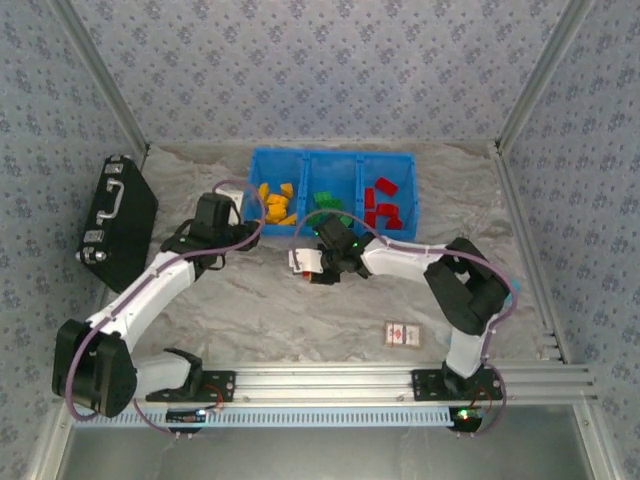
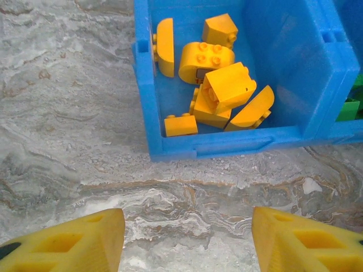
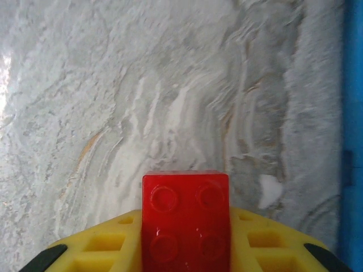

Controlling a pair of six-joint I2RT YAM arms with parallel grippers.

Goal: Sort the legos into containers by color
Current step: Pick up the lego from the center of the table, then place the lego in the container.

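Red brick (image 3: 185, 221) clamped in right pincer (image 1: 314, 264), left pincer (image 2: 187, 241) apart before blue bin (image 2: 227, 149) edge.

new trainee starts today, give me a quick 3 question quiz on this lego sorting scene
1. True or false: the right jaws are shut on a red brick.
2. Which colour of bricks lies in the bin's left compartment? A green, B yellow, C red.
3. Fill in: the left jaws stand ___, holding nothing.
Key: 1 true; 2 B; 3 open.
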